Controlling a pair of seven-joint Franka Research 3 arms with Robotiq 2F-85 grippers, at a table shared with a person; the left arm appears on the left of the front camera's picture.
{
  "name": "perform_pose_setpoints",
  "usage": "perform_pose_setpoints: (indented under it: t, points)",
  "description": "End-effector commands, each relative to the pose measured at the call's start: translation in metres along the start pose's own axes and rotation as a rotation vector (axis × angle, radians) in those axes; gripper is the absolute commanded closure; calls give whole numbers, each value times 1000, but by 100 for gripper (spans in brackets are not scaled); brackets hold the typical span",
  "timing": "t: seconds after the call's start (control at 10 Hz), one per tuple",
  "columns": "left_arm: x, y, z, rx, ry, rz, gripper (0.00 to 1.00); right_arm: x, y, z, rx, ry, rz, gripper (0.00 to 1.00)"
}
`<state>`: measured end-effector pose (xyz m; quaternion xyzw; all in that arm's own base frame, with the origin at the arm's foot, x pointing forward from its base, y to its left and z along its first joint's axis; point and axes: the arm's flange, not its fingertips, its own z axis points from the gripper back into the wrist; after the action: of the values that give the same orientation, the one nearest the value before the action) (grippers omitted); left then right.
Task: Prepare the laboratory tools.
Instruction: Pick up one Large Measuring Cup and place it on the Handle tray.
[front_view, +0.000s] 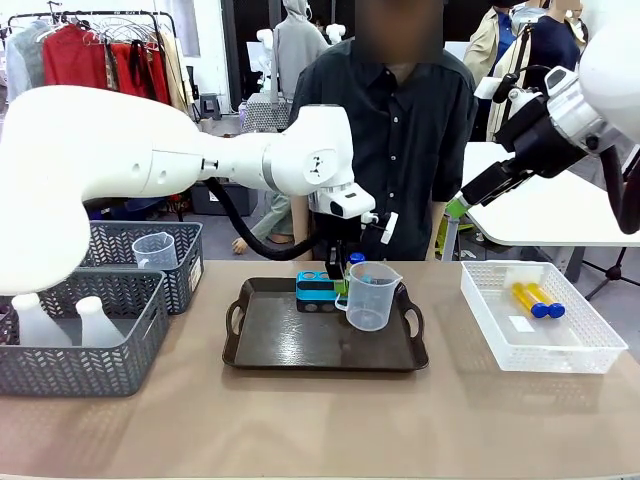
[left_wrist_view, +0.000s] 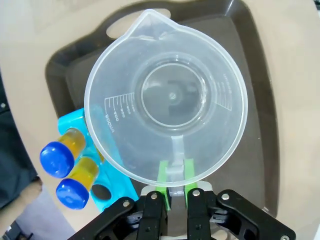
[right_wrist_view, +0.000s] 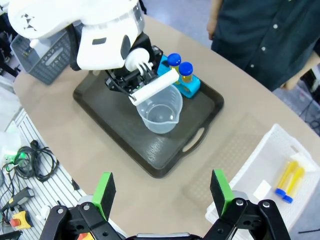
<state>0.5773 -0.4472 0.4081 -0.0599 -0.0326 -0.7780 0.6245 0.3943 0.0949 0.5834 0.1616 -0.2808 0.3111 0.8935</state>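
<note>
A: What is the left end effector (left_wrist_view: 175, 174) doing?
B: Its green pads (left_wrist_view: 162, 172) are pinched tight on the handle of the clear beaker (left_wrist_view: 167, 100). The beaker is upright over the dark tray (left_wrist_view: 265, 100). Its spout points away from the end effector.
A: Is the beaker touching the tray?
B: I cannot tell. It is low, over the tray's right half.
A: What is next to it?
B: The blue rack (left_wrist_view: 75, 122) is just beside the beaker. It sits on the tray's far side, near the person (front_view: 400, 120). Two amber tubes (left_wrist_view: 65, 152) with blue caps stand in it.
A: And the right end effector (right_wrist_view: 162, 192)?
B: It is up high over the worktop (front_view: 320, 420). It is wide open, with nothing between its fingers.
A: Any more tools?
B: Two more tubes (front_view: 538, 300) lie in the white basket (front_view: 590, 345) on the right. On the left, the grey baskets (front_view: 80, 370) hold another beaker (front_view: 155, 250) and two white flasks (front_view: 35, 322).
</note>
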Motion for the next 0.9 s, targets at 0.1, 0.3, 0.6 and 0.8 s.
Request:
perform_pose_setpoints:
  t: [0.1, 0.3, 0.6, 0.8]
  points:
    - [0, 9, -9, 6, 15, -66, 100, 0, 0, 0, 9, -4, -2, 0]
    - [2, 9, -17, -9, 12, -97, 100, 0, 0, 0, 9, -4, -2, 0]
    - [3, 8, -19, -29, -1, -120, 56, 0, 0, 0, 9, -4, -2, 0]
    - [2, 4, -14, -26, -6, -117, 17, 0, 0, 0, 9, -4, -2, 0]
